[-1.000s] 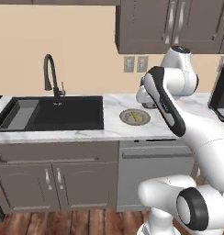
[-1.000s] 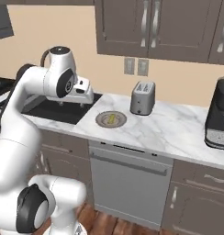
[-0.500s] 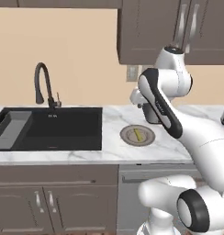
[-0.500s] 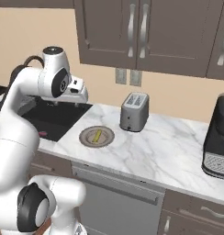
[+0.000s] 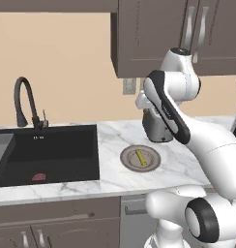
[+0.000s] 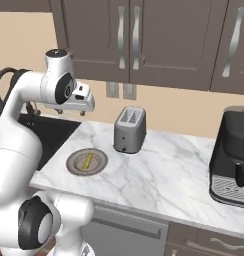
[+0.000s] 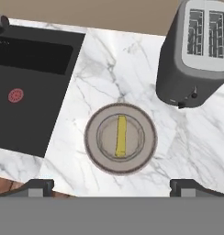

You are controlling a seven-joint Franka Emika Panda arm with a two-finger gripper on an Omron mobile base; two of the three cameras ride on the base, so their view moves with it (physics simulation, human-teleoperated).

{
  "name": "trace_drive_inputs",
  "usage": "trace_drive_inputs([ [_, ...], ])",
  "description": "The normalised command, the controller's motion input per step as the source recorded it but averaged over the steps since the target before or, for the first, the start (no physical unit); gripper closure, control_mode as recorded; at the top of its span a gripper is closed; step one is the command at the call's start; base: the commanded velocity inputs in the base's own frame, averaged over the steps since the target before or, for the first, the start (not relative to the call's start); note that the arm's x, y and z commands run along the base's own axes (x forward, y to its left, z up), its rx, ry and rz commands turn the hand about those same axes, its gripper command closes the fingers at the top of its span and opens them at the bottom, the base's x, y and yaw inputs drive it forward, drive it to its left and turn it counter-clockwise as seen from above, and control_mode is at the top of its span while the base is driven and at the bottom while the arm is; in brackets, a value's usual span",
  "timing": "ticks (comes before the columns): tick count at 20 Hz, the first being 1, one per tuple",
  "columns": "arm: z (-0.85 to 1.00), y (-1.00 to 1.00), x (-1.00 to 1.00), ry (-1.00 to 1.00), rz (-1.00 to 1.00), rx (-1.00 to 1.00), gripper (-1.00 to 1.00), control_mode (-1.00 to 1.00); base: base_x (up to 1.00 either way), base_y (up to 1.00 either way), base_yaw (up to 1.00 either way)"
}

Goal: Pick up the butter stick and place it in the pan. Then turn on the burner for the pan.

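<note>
The tool [image 7: 112,186] hangs with jaws wide apart, holding nothing, high above the marble worktop [image 7: 187,137]. The butter stick [image 7: 120,136] lies on a tan round plate [image 7: 93,151], between the black sink [image 7: 26,87] and the grey toaster [image 7: 196,55].

You have the butter stick [image 7: 120,136], thin yellow bar, lying flat across the centre of a tan round plate [image 7: 94,153] on marble counter [image 7: 86,82].
</note>
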Motion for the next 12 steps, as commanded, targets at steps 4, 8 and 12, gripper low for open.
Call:
trace_drive_inputs([
  [4,0.00,0.00,0.00,0.00,0.00,0.00,-1.00,1.00,0.33,0.06,-0.23],
  [8,0.00,0.00,0.00,0.00,0.00,0.00,-1.00,1.00,0.29,0.07,-0.21],
  [12,0.00,0.00,0.00,0.00,0.00,0.00,-1.00,1.00,0.38,0.00,-0.11],
])
